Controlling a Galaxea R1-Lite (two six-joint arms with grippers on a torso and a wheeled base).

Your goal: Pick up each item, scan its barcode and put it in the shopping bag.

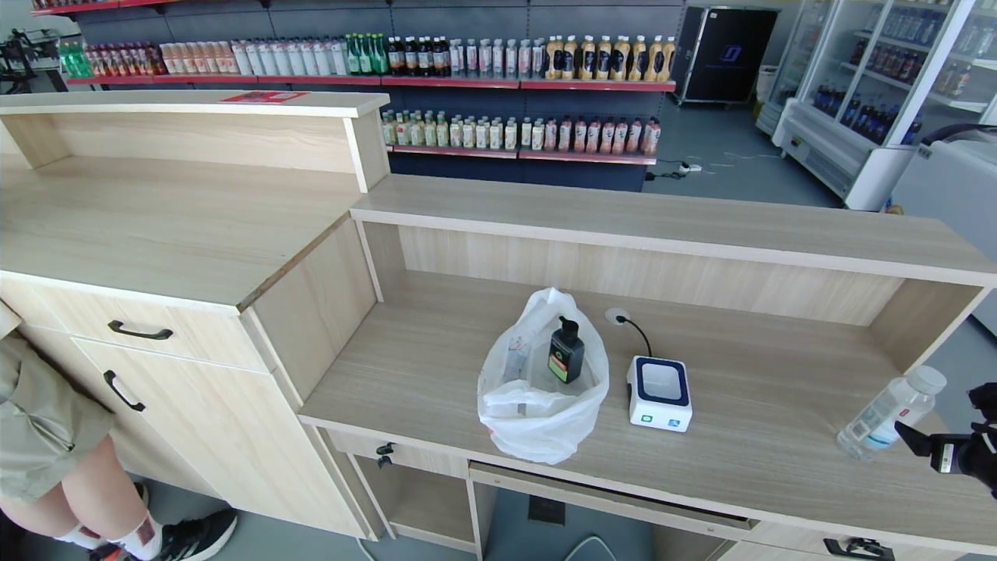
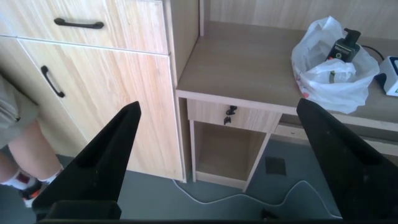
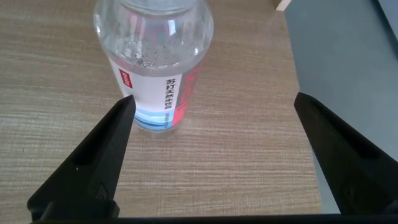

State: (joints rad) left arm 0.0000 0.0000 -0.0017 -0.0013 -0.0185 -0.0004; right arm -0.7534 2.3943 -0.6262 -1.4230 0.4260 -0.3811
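1. Left gripper (image 2: 217, 104): two matte black fingers (image 2: 102, 165), flat-faced wedges that tapered to blunt tips.
2. Right gripper (image 3: 214, 98): same black wedge fingers (image 3: 87, 174), surfaces plain.
3. Black housing behind the right gripper's fingers carried a small pale label (image 1: 945, 461).

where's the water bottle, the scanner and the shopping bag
water bottle (image 1: 888, 413), head view, on its clear body
scanner (image 1: 660, 392), head view, on its top face
shopping bag (image 1: 537, 432), head view, on its front wall

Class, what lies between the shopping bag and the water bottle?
The barcode scanner, right beside the shopping bag; beyond it, bare counter up to the water bottle. Head view.
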